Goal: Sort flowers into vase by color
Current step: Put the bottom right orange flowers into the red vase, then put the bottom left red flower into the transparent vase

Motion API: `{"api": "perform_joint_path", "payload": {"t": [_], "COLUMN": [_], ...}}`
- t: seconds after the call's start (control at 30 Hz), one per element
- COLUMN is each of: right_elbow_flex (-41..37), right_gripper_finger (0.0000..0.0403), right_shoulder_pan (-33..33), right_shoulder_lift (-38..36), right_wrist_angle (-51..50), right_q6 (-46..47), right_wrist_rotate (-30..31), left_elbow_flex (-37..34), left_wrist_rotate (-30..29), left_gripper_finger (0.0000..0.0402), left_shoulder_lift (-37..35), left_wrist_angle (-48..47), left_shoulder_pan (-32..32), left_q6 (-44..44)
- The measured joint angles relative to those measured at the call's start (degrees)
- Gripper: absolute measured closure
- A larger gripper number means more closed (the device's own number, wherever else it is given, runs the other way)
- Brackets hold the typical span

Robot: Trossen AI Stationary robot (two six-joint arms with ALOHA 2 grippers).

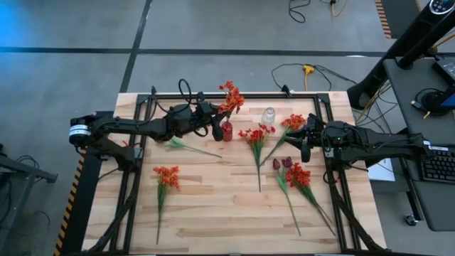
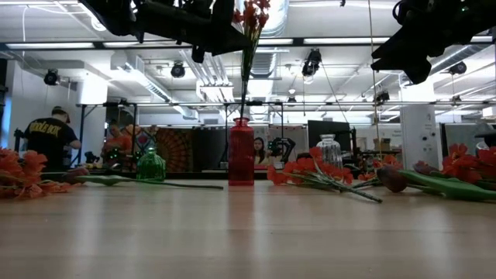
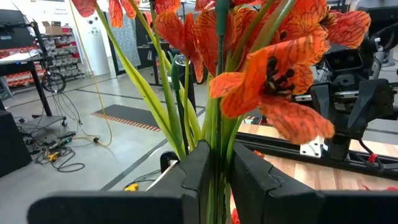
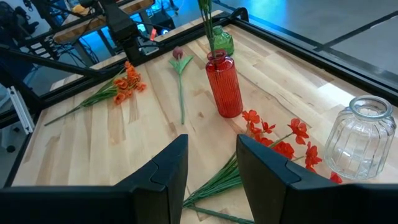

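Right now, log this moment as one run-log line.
left gripper: shut on orange flower, stem entering red vase | right gripper: open, empty, hovering above table | clear vase: empty

Table (image 1: 213, 213) pale matt wood planks; red vase (image 4: 224, 84) ribbed glossy glass; clear vase (image 4: 360, 138) ribbed glass

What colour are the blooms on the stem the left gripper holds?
Orange-red with dark streaks, on the flower in the left gripper; the left wrist view shows it best.
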Motion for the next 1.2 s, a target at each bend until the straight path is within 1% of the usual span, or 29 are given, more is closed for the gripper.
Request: {"api": "perform_joint_path", "payload": {"t": [0.13, 0.4, 0.57, 0.7, 0.87, 1.07, 1.2], "right_elbow_flex": [0.0, 0.0, 0.0, 0.0, 0.0, 0.0, 0.0], "right_gripper_finger": [0.0275, 0.0275, 0.0275, 0.0275, 0.0275, 0.0275, 0.0275], "right_shoulder_pan": [0.0, 0.0, 0.0, 0.0, 0.0, 0.0, 0.0], "right_shoulder_lift": [0.0, 0.0, 0.0, 0.0, 0.0, 0.0, 0.0], "right_wrist_angle": [0.0, 0.0, 0.0, 0.0, -0.1, -0.2, -0.1], "right_q6": [0.0, 0.0, 0.5, 0.6, 1.1, 1.2, 1.7], "right_wrist_rotate": [0.0, 0.0, 0.0, 0.0, 0.0, 0.0, 0.0], "left_elbow_flex": [0.0, 0.0, 0.0, 0.0, 0.0, 0.0, 0.0], "left_wrist_rotate": [0.0, 0.0, 0.0, 0.0, -0.2, -1.5, -1.6], "left_gripper_finger": [0.0347, 0.028, 0.0243, 0.022, 0.0208, 0.0207, 0.0207], "left_shoulder_lift": [0.0, 0.0, -0.6, -1.3, -3.6, -7.7, -10.6], "left_wrist_angle": [0.0, -0.7, -5.3, -11.0, -19.7, -29.6, -34.1], "left_shoulder_pan": [0.0, 0.0, 0.0, 0.0, 0.0, 0.0, 0.0], "left_q6": [0.0, 0.1, 0.3, 2.9, 3.1, 3.4, 3.6]}}
